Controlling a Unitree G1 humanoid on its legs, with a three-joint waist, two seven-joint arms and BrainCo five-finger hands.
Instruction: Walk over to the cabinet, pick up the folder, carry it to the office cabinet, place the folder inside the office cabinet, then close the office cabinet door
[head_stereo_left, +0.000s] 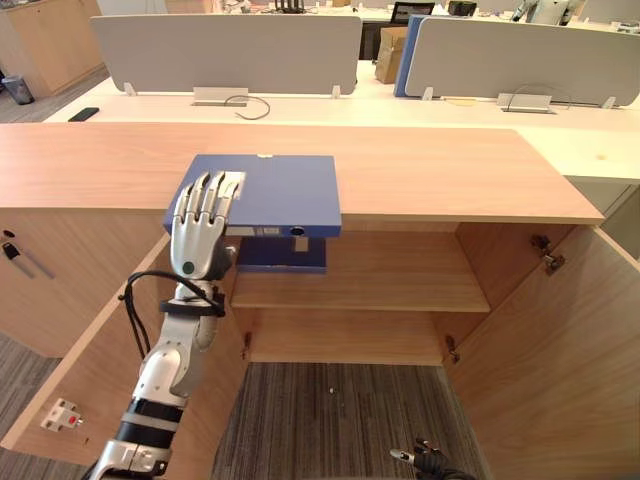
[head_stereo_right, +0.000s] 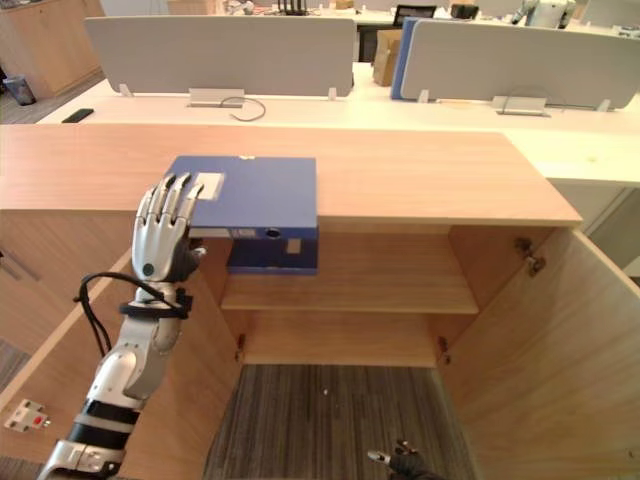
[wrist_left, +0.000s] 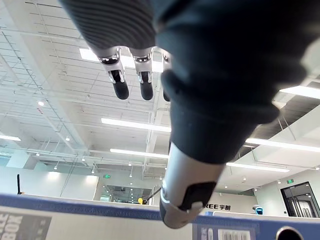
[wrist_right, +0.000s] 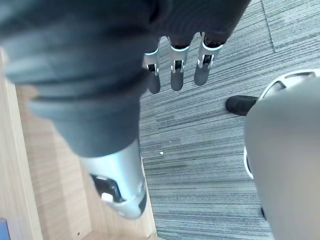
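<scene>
Left robot hand (head_stereo_left: 200, 235) open, fingers straight, upright at the front left corner of the blue folder (head_stereo_left: 285, 190). Folder lies flat on the cabinet top (head_stereo_left: 450, 175), overhanging its front edge. Right robot hand (wrist_right: 176, 80) hangs low over the carpet (wrist_right: 210, 150), fingers relaxed.
</scene>
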